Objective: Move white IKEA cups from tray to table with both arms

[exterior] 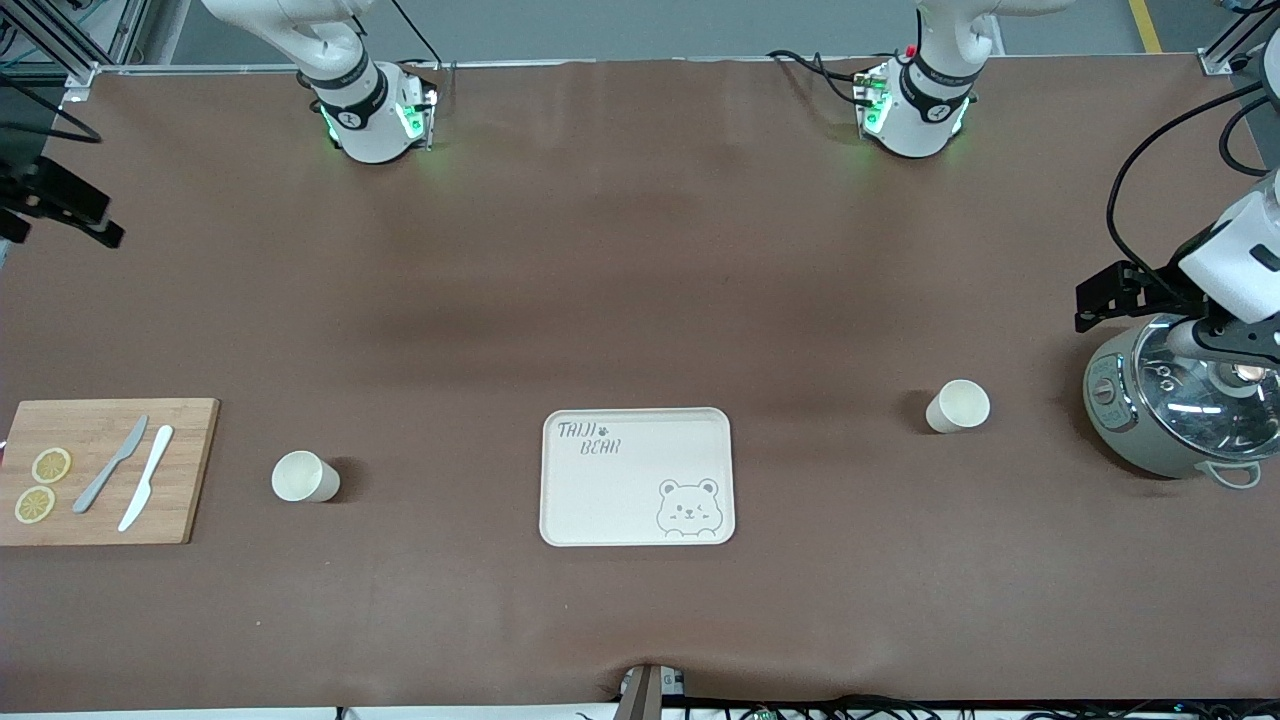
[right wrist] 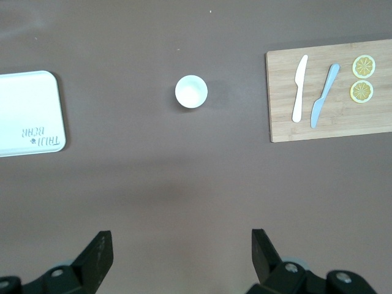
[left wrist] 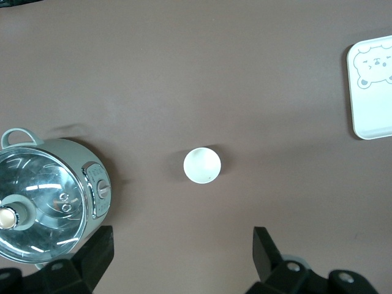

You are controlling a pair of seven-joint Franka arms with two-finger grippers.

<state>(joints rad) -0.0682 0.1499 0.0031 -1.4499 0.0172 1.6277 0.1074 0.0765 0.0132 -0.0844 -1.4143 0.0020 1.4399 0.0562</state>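
Both pincers stood spread wide and held nothing. Up in the air, the left pincer (left wrist: 180,257) hung over the rice cooker (exterior: 1175,405) at the left arm's end of the table (exterior: 640,250), its black fingers (left wrist: 92,254) apart with bare cloth showing between them. From its wrist view the right pincer (right wrist: 180,257) was spread just the same, over open cloth, and in the front view it sat at the very edge of the frame above the right arm's end of the table.

As for the job, it looked finished to me. One white cup (exterior: 958,406) stood upright on the cloth between the tray (exterior: 637,477) and the rice cooker, well apart from both. A second white cup (exterior: 305,476) stood upright on the cloth between the tray and the wooden cutting board (exterior: 105,470), again touching neither. Nothing rested on the tray itself; only its printed bear face and lettering showed.

On the cutting board lay a grey knife (exterior: 110,464), a white knife (exterior: 146,477) and two lemon slices (exterior: 43,484), all seemingly outside the task.

I judged nothing remained to move: each cup was already off the tray and on the table, and neither arm was reaching for anything.
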